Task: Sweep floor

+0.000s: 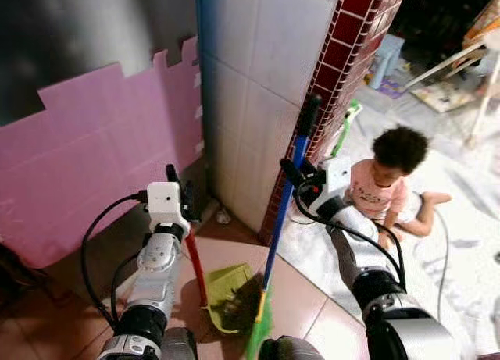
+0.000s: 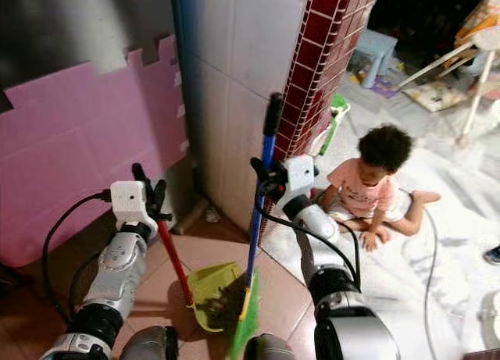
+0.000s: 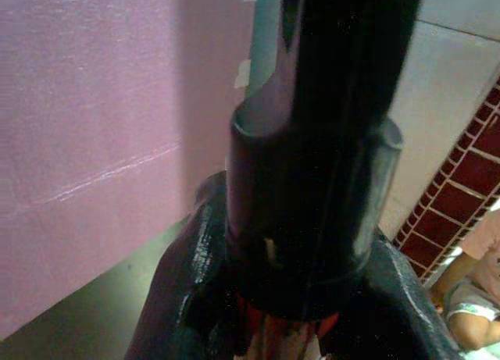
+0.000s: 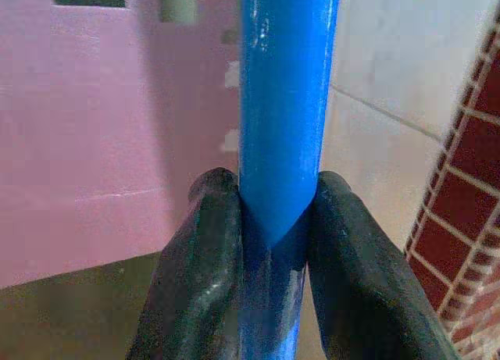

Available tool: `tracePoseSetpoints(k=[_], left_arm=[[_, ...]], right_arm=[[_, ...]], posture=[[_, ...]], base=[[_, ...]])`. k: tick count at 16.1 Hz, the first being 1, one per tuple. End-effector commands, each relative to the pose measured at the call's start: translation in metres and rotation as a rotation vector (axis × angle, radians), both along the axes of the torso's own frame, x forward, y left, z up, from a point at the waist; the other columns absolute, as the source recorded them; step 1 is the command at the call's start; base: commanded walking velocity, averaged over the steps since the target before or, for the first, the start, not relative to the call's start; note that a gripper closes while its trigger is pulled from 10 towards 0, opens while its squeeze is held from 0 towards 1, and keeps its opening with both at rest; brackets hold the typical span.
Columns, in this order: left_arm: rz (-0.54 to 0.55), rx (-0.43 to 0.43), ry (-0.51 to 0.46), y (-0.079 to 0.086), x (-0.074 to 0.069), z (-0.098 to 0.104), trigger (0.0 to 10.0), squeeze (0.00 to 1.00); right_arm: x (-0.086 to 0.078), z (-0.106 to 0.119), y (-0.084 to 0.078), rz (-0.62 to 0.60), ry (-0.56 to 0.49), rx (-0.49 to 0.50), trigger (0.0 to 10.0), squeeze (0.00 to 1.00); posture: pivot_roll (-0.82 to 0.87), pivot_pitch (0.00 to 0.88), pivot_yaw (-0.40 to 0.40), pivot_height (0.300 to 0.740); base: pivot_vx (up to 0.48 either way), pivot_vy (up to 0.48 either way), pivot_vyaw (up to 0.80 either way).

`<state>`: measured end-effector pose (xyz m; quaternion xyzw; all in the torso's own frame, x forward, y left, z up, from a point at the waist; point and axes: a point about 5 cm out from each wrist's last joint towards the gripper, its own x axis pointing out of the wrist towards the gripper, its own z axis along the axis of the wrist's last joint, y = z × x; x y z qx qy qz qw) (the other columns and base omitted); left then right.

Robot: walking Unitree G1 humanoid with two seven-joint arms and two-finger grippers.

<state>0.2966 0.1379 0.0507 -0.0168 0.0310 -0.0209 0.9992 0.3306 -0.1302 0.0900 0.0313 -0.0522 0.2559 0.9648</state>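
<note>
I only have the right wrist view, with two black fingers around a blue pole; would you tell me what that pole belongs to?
Observer: It is the broom; its green bristles sit at the green dustpan on the floor.
Operator: Thank you. What is the left gripper doing?
Observer: The left gripper is shut on the dustpan's red handle.
Operator: Is anyone nearby?
Observer: Yes, a child sits on the floor beyond the right gripper.
</note>
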Motion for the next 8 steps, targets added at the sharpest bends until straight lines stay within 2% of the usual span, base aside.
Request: tracePoseSetpoints(k=[1, 4, 8], left_arm=[[-0.027, 0.015, -0.068, -0.01, 0.008, 0.014, 10.0, 0.0], [-0.021, 0.015, -0.064, -0.011, 0.006, 0.014, 10.0, 0.0], [-0.046, 0.045, -0.064, -0.009, 0.006, 0.014, 10.0, 0.0]], right_arm=[[0.009, 0.02, -0.004, 0.013, -0.083, -0.003, 10.0, 0.0], [0.012, 0.023, -0.005, 0.06, -0.053, 0.052, 10.0, 0.0], [0.011, 0.03, 0.022, 0.224, 0.01, 0.233, 10.0, 0.0]], posture=[[-0.13, 0.0, -0.129, 0.74], [-0.13, 0.0, -0.128, 0.74], [-0.12, 0.003, -0.088, 0.74]], base=[[0.0, 0.0, 0.0], [0.0, 0.0, 0.0], [0.0, 0.0, 0.0]])
